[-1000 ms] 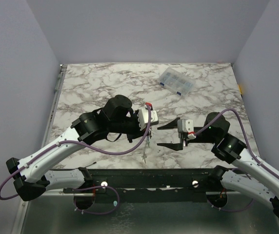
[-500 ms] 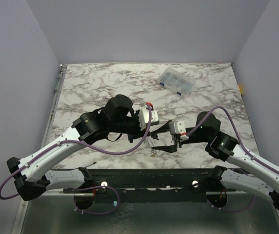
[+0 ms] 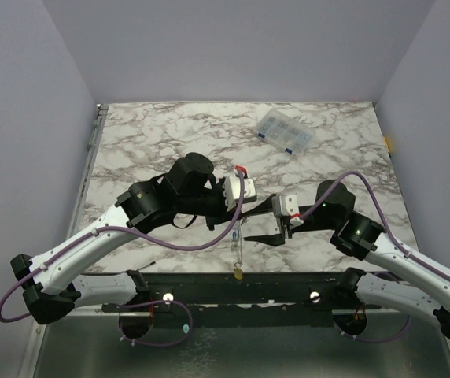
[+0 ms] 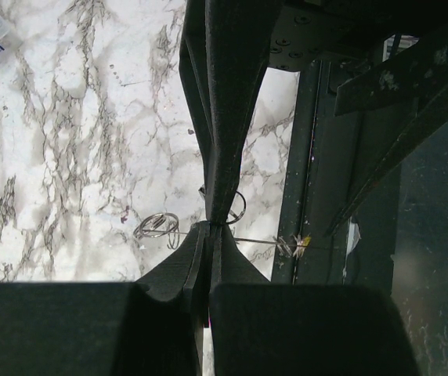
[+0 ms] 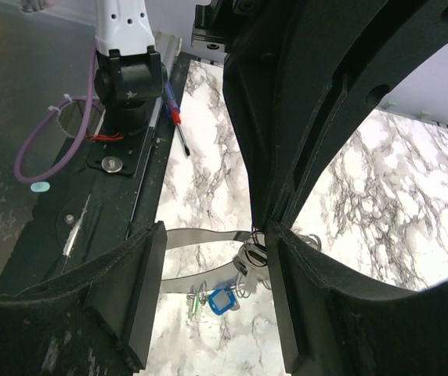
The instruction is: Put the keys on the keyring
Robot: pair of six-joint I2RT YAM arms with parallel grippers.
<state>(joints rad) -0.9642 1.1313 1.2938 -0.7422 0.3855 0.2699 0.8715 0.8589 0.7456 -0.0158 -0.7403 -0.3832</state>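
My left gripper (image 3: 241,218) is shut on the keyring (image 3: 238,248), a thin grey hoop that hangs edge-on toward the table's front edge. A yellow-orange key (image 3: 238,273) dangles at its low end. In the left wrist view the shut gripper (image 4: 209,227) pinches the keyring (image 4: 255,240), with the yellow key (image 4: 303,243) out on the wire and small split rings (image 4: 157,225) beside it. My right gripper (image 3: 266,222) stands open just right of the hoop. In the right wrist view the open gripper (image 5: 212,282) frames the keyring (image 5: 200,235), a blue key (image 5: 222,301) and a green key (image 5: 195,304).
A clear compartment box (image 3: 285,131) lies at the back right of the marble table (image 3: 154,142). A black rail (image 3: 233,287) runs along the front edge. A screwdriver (image 5: 178,117) lies by the left arm's base (image 5: 126,78).
My right gripper has moved left, close to the left gripper, and stays open. The keyring swung and now hangs straight down with the yellow key at the bottom.
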